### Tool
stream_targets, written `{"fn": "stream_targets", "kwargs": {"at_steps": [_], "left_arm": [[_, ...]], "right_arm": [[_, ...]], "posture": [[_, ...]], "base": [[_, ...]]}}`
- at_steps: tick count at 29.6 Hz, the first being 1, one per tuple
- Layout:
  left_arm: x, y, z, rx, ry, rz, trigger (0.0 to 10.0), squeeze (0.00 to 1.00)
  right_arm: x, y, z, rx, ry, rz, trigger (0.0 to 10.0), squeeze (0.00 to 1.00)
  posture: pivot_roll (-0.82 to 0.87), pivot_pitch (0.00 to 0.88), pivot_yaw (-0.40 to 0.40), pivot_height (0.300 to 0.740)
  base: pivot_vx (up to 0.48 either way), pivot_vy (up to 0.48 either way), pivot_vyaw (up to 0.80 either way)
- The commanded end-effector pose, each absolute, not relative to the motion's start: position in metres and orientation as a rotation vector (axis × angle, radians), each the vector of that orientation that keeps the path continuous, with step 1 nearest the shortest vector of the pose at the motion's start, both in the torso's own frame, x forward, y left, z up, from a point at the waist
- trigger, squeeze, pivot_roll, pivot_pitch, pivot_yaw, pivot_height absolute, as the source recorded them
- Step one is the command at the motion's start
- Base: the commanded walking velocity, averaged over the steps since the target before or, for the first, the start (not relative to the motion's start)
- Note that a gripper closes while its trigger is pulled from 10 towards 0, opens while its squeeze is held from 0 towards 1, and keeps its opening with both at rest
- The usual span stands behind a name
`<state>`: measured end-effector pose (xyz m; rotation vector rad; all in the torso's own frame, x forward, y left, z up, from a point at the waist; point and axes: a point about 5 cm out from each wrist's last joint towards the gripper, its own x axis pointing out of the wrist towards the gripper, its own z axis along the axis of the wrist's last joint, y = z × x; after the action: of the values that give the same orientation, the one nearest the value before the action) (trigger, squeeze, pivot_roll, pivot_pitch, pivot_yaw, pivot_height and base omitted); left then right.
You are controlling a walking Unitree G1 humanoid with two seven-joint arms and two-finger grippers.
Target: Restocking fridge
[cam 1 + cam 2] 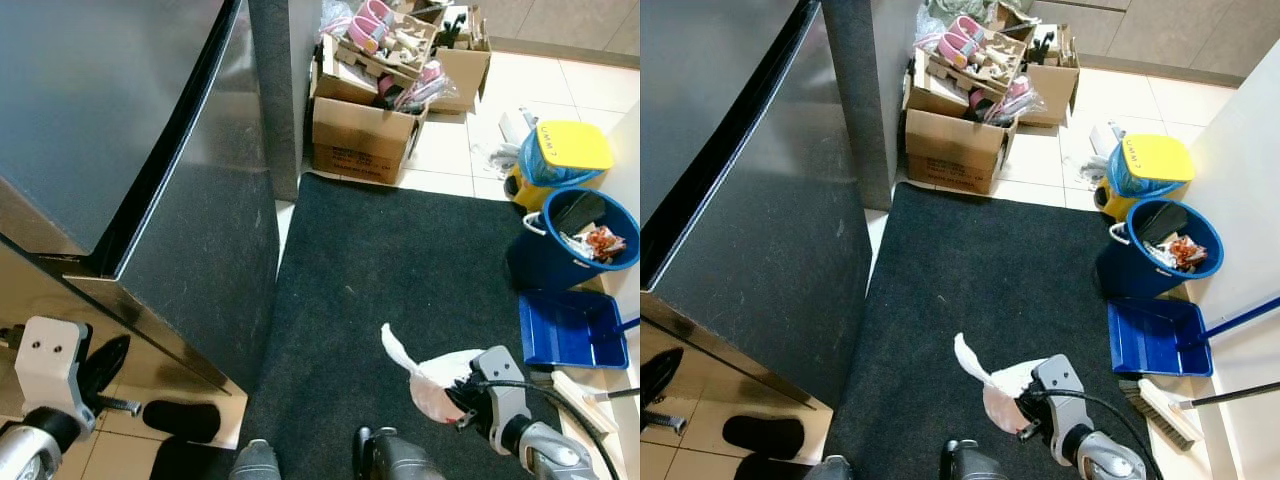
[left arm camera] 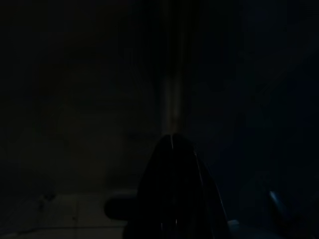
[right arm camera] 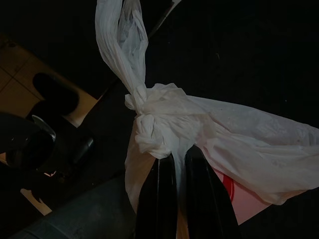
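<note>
The right gripper (image 3: 179, 159) has its jaws clamped just below the knot of a tied white plastic bag (image 3: 219, 134), apparently so it hangs secure above the black mat. The left gripper (image 1: 100, 365) idles; its jaws are too dark to tell.

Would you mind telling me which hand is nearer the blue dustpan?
Right. The right hand, shut on a white plastic bag, is beside the blue dustpan; the left hand is by the fridge.

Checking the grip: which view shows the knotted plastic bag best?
The right wrist view: the plastic bag is close up, its knot just beyond the right gripper, fingers pinching it. Both eye views show it small, above the black mat.
</note>
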<state>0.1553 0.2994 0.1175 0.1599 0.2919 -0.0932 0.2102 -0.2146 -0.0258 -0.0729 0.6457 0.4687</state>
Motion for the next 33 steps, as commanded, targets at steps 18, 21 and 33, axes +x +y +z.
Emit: {"fn": "stream_targets", "kwargs": {"at_steps": [18, 21, 33], "left_arm": [[0.187, 0.298, 0.126, 0.160, 0.169, 0.044, 10.0, 0.00], [0.190, 0.298, 0.126, 0.171, 0.162, 0.056, 10.0, 0.00], [0.195, 0.289, 0.122, 0.147, 0.175, -0.004, 10.0, 1.00]], "right_arm": [[0.204, -0.217, -0.030, -0.062, 0.653, 0.449, 10.0, 0.00], [0.204, -0.217, -0.030, -0.060, 0.651, 0.448, 10.0, 0.00], [0.202, -0.218, -0.030, -0.061, 0.654, 0.444, 10.0, 0.00]], "posture": [[0.03, 0.222, -0.060, 0.740], [0.03, 0.222, -0.060, 0.740], [0.03, 0.224, -0.059, 0.740]], "base": [[0.000, 0.000, 0.00], [0.000, 0.000, 0.00], [0.000, 0.000, 0.00]]}}
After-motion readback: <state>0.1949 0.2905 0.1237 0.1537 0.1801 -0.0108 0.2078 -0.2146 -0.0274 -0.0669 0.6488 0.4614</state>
